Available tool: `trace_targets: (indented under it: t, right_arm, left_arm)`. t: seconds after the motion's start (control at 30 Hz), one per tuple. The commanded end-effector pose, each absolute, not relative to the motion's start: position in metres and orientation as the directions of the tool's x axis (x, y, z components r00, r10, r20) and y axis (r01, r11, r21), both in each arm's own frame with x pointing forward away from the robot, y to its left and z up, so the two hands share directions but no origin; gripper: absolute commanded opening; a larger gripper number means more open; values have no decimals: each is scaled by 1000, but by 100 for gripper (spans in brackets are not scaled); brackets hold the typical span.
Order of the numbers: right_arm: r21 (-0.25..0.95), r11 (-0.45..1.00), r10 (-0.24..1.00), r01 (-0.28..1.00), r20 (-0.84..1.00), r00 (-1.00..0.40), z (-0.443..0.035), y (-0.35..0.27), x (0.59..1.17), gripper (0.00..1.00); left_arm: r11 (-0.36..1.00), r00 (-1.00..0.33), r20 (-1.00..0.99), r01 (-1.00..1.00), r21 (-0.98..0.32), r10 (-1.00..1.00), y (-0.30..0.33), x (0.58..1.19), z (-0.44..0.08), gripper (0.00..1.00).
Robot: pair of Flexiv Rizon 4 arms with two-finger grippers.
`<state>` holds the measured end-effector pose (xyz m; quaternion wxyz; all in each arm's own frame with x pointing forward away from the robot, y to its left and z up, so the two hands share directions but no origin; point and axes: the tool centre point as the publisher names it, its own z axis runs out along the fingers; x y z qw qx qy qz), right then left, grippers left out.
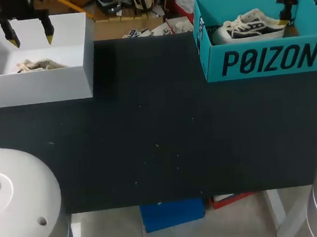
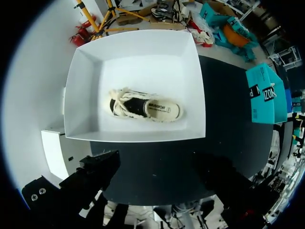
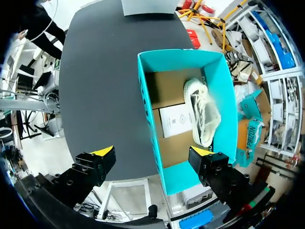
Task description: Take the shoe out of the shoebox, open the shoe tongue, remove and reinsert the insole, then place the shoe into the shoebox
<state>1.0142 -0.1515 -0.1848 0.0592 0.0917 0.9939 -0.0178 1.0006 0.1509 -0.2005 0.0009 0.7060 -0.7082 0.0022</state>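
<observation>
Showing the opening step: no shoe is lifted out yet. The black table bears the teal shoebox at its far right corner. A white box stands well apart from the teal shoebox, at the far left corner. One dark-and-cream canvas shoe lies inside the teal shoebox, and the other shoe lies opening-up in the white box.

The right gripper hangs above the teal shoebox, fingers spread wide and empty. The left gripper, far from the teal shoebox and over the white box, is likewise spread and empty.

The next move probably calls for a descent and a pinch on a shoe's collar.

Large dark lettering fills the teal shoebox's front. A printed sheet lies on its floor, its print too small to make out.
</observation>
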Motion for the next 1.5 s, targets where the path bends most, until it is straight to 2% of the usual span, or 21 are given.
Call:
trace_targets:
  t: [0.03,0.1,0.13,0.17,0.23,0.3,0.33,0.4,0.43,0.47,0.5,0.53,0.8,1.5]
  right_arm:
    - [-44,996,72,77,-111,-991,-198,-147,1038,100]
    - [-42,997,63,68,-117,-991,-202,-146,1046,100]
    - [-43,997,59,64,-119,-991,-205,-146,1052,96]
    - [-43,997,54,60,-123,-991,-207,-147,1057,84]
    - [-42,998,46,52,-125,-991,-211,-147,1066,100]
    - [-43,998,43,49,-127,-991,-214,-148,1074,82]
    - [-42,998,37,43,-128,-991,-217,-148,1079,76]
    - [-42,999,19,25,-127,-992,-221,-147,1087,78]
    - [-44,999,12,18,-123,-992,-224,-147,1090,67]
    - [-46,999,9,15,-122,-992,-227,-147,1094,62]
    - [-47,999,3,8,-120,-993,-230,-146,1098,49]
    - [-48,999,-2,3,-117,-993,-233,-146,1101,46]
    - [-45,999,-35,-30,-104,-994,-257,-142,1128,50]
    - [-35,996,-88,-86,-60,-994,-321,-154,1179,48]
  left_arm:
    - [1,-1,2,-1000,-1,-1000,151,1000,-200,100]
    - [1,-1,2,-1000,-1,-1000,151,1000,-200,100]
    - [1,-1,2,-1000,-1,-1000,151,1000,-200,100]
    - [1,-1,2,-1000,-1,-1000,151,1000,-200,100]
    - [1,-1,2,-1000,-1,-1000,151,1000,-200,100]
    - [1,-1,2,-1000,-1,-1000,151,1000,-200,100]
    - [1,-1,2,-1000,-1,-1000,151,1000,-200,100]
    - [1,-1,2,-1000,-1,-1000,151,1000,-200,100]
    - [1,-1,2,-1000,-1,-1000,151,1000,-200,100]
    - [1,-1,2,-1000,-1,-1000,151,1000,-200,100]
    - [1,-1,2,-1000,-1,-1000,151,1000,-200,100]
    - [1,-1,2,-1000,-1,-1000,151,1000,-200,100]
    - [1,-1,2,-1000,-1,-1000,151,1000,-200,100]
    - [1,-1,2,-1000,-1,-1000,151,1000,-200,100]
